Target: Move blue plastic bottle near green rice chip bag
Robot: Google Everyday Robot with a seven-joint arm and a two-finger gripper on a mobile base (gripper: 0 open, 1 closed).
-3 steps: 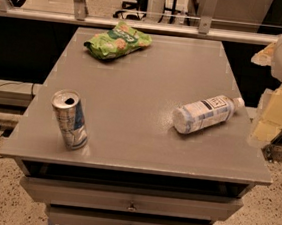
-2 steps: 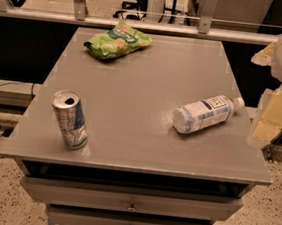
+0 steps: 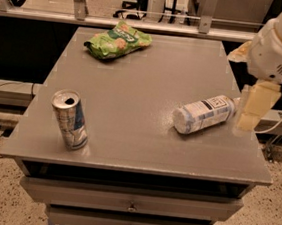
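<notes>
Moved since the earlier frame: the hand (image 3: 252,110), now slightly further left, above the cap end of the blue plastic bottle (image 3: 203,114); all else lies as it did

Near left: silver-blue can (image 3: 71,119), upright, by the front edge of the table (image 3: 150,75)

Mid right: bottle on its side, base toward the centre, cap toward the right edge, not lifted

Hand: over the table's right edge; fingers apart

Far left: green rice chip bag (image 3: 117,40), lying flat, well apart from the bottle

Status: nothing delivered; grasp, carry and placing all appear left to do
</notes>
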